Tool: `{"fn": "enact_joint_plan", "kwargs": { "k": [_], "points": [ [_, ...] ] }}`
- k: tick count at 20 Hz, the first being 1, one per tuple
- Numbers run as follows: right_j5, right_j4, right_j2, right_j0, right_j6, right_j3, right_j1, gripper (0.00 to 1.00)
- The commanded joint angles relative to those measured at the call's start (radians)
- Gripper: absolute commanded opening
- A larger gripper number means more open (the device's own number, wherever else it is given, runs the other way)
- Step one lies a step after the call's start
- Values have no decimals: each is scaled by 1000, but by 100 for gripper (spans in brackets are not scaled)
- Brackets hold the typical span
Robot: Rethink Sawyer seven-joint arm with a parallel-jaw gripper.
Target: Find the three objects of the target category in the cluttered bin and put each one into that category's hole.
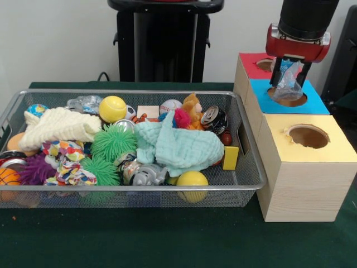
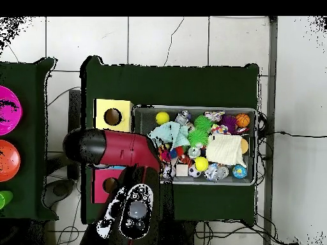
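My gripper [image 1: 289, 84] hangs at the right, just above the round hole [image 1: 294, 102] in the blue top [image 1: 318, 104] of the wooden box. It is shut on a crushed clear plastic bottle [image 1: 290, 92], whose lower end hangs at the hole's mouth. The silver wire-mesh bin [image 1: 134, 188] lies to the left, full of toys; it also shows in the overhead view [image 2: 195, 108]. Another crinkly clear bottle [image 1: 85, 103] lies at the bin's far left corner. In the overhead view my arm [image 2: 121, 148] covers the gripper and the blue box.
The red-topped hole [image 1: 265, 64] lies behind the blue one and the yellow-topped hole [image 1: 308, 136] in front. The bin holds cloths [image 1: 184, 146], spiky green balls [image 1: 113, 142], yellow balls [image 1: 112, 108], a crushed can [image 1: 215, 119] and a silver toy animal [image 1: 144, 175].
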Motion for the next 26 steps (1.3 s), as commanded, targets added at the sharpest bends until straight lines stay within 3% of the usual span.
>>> {"fn": "enact_joint_plan", "kwargs": {
  "k": [1, 13, 26],
  "points": [
    [116, -15, 37, 1, 187, 40, 46, 0],
    [167, -39, 33, 14, 164, 49, 38, 0],
    [138, -54, 31, 8, 141, 12, 64, 0]
  ]
}}
